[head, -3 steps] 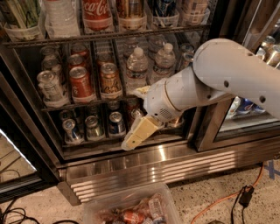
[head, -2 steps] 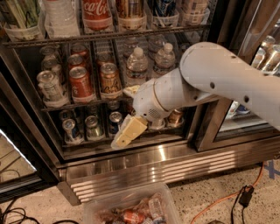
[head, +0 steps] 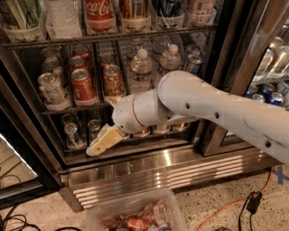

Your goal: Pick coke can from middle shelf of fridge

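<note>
The coke can [head: 83,85], red with a silver top, stands at the front of a lane on the middle shelf [head: 67,109] of the fridge [head: 171,173]. More red cans stand behind it. An orange-brown can [head: 113,81] is to its right and a silver can [head: 52,90] to its left. My gripper [head: 95,148], cream-coloured, hangs below and slightly right of the coke can. It is outside the fridge, in front of the lower rack, apart from the can and holding nothing. My white arm [head: 189,101] crosses in from the right and hides part of the shelf.
Water bottles [head: 141,67] fill the shelf's right lanes. A Coca-Cola bottle [head: 100,13] stands on the rack above and small cans [head: 72,133] on the rack below. A clear plastic bin [head: 135,216] and an orange cable [head: 230,205] lie on the floor. A second cooler [head: 271,67] is at the right.
My arm has swung left and a little down, carrying the gripper leftwards in front of the lower rack. The cans have not moved.
</note>
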`<state>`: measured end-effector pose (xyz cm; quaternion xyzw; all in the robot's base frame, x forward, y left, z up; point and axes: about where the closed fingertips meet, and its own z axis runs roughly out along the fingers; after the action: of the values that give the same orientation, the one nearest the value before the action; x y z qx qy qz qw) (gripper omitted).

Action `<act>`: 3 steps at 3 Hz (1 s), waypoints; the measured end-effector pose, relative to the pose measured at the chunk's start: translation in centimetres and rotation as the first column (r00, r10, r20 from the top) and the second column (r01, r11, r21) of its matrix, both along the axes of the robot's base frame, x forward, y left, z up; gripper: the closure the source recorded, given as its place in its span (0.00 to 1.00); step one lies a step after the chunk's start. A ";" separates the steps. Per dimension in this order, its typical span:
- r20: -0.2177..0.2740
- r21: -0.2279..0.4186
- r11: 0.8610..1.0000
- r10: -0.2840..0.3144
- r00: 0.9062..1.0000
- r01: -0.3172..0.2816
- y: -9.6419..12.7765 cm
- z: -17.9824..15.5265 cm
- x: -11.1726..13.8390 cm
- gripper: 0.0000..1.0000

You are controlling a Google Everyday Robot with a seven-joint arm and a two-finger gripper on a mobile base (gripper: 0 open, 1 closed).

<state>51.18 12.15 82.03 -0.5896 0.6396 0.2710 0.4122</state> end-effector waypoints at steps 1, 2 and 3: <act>-0.016 0.132 0.990 -0.039 0.999 0.041 2.6 -1.7 0.6 0.00; 0.025 0.219 0.973 -0.080 0.996 0.073 4.8 -1.6 1.4 0.00; 0.069 0.261 0.959 -0.133 0.989 0.111 5.9 -0.9 2.1 0.00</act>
<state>53.31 18.10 81.11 -0.5019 0.6159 0.2999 0.5280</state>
